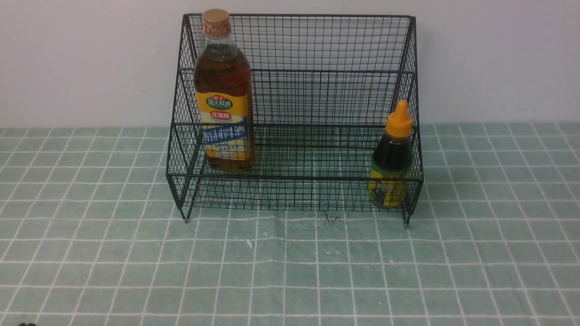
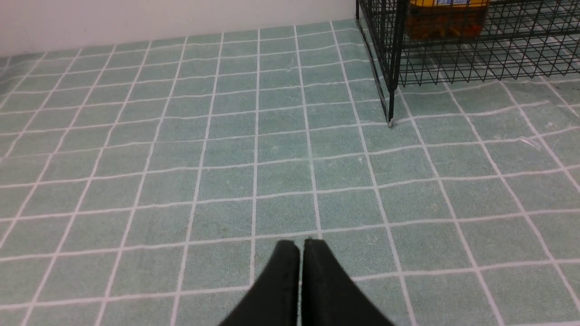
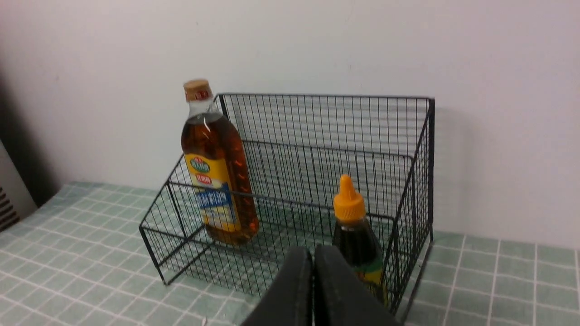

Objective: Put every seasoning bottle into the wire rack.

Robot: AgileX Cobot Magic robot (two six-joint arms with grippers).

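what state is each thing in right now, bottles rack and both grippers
tall amber bottle: upright, capped, on the rack's lower tier, robot's left end
small dark bottle: upright, capped, lower tier, right end
wire rack: standing on its feet, holding both bottles
left gripper: shut, empty
right gripper: shut, empty

Left wrist view cuts off tall bottle point(image 2: 446, 22) above its base; rack point(image 2: 394, 54) only partly framed. Right wrist fingers point(image 3: 294, 290) hide small bottle's point(image 3: 355, 240) lower label.
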